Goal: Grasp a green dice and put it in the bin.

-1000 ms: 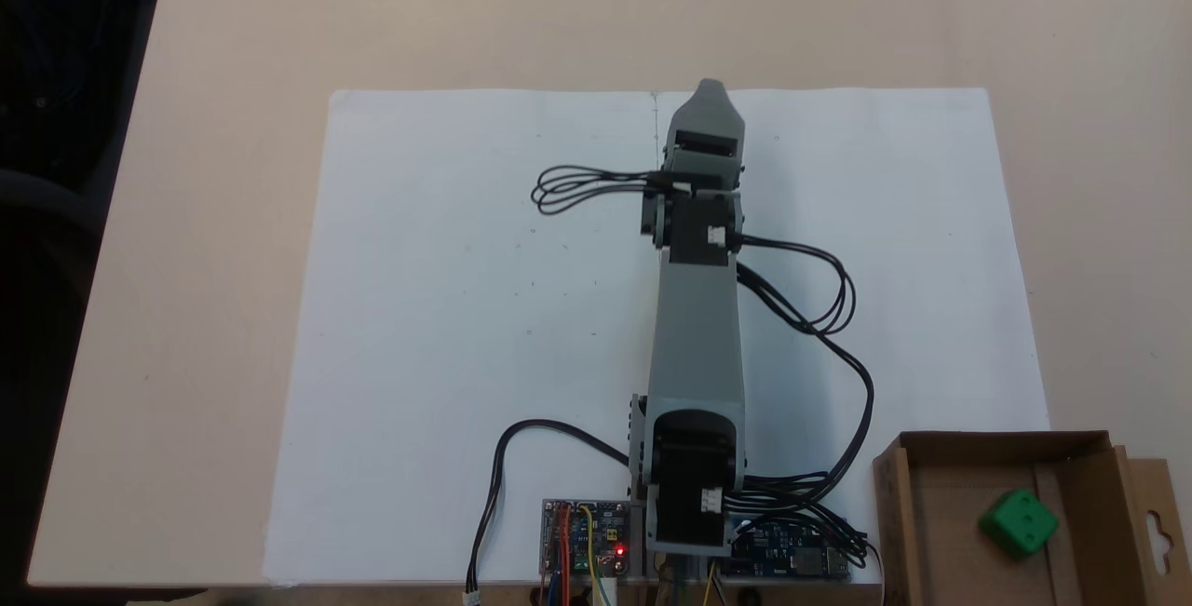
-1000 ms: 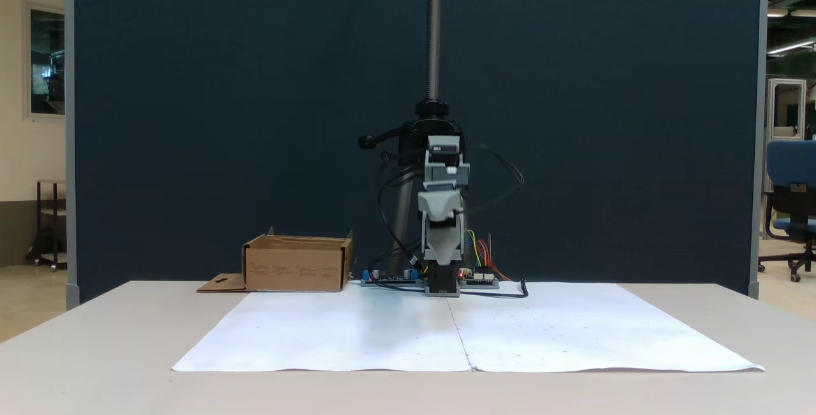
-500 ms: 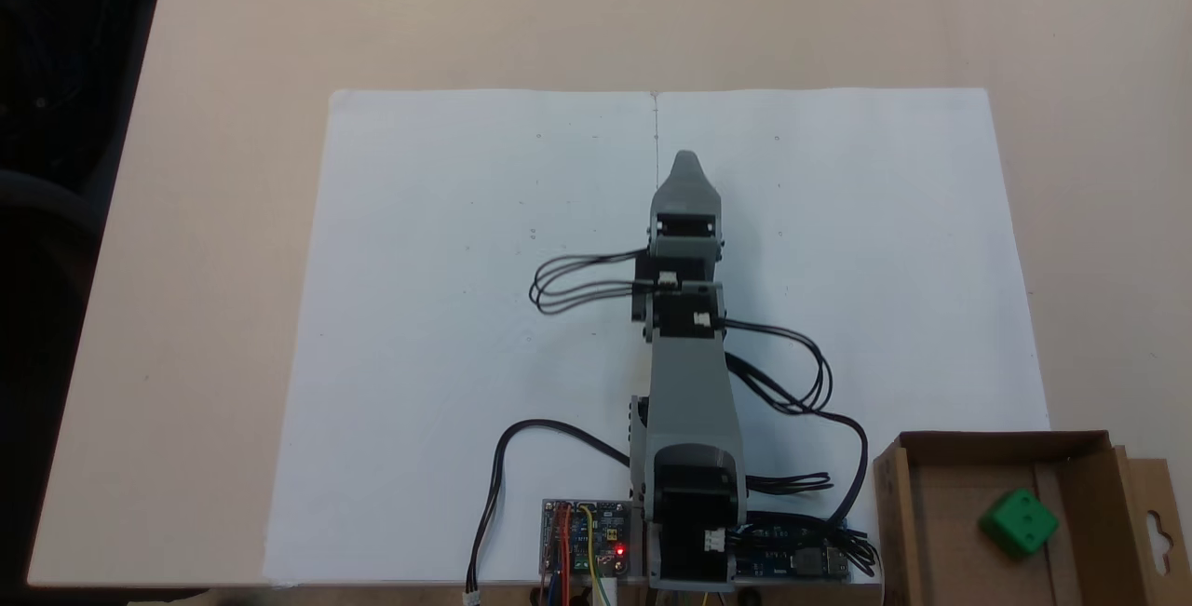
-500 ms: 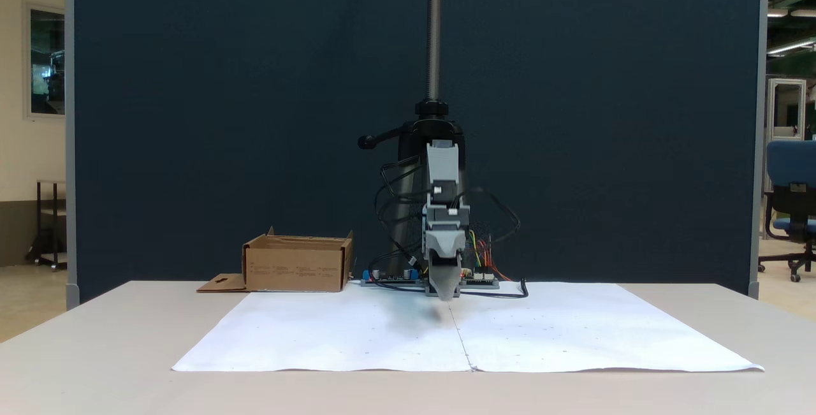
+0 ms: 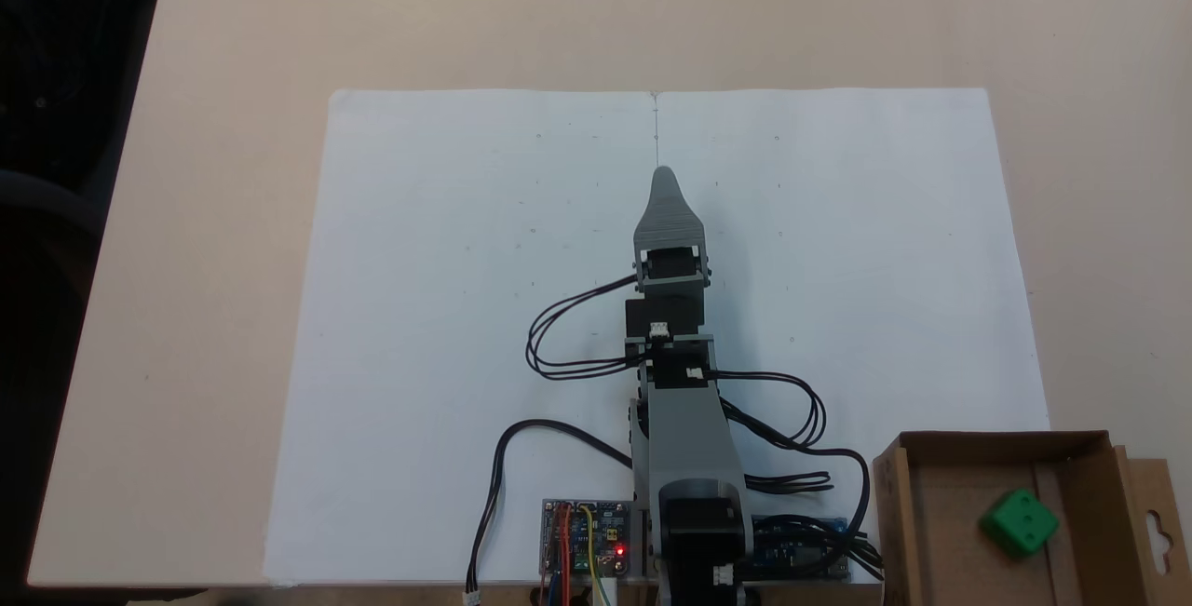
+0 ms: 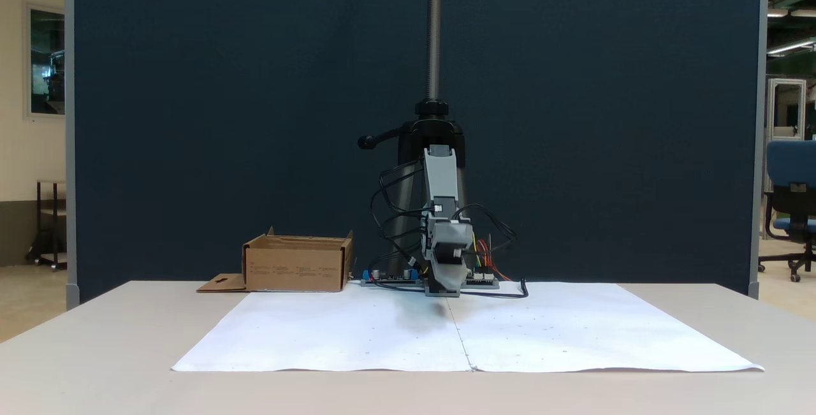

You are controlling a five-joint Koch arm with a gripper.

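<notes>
Dice [image 5: 1019,522] lies inside the bin [image 5: 931,513], beside its divider. It looks light, rigid and smooth; opposite flat faces would suit a grip. The pincer [image 5: 663,182] rests low over the paper [image 5: 447,308], part open.

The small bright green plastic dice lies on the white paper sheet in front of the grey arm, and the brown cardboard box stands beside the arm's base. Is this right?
Not quite. The small bright green plastic dice lies inside the shallow brown cardboard box, not on the white paper sheet; the fixed view from above shows it. The box does stand beside the grey arm's base.
</notes>
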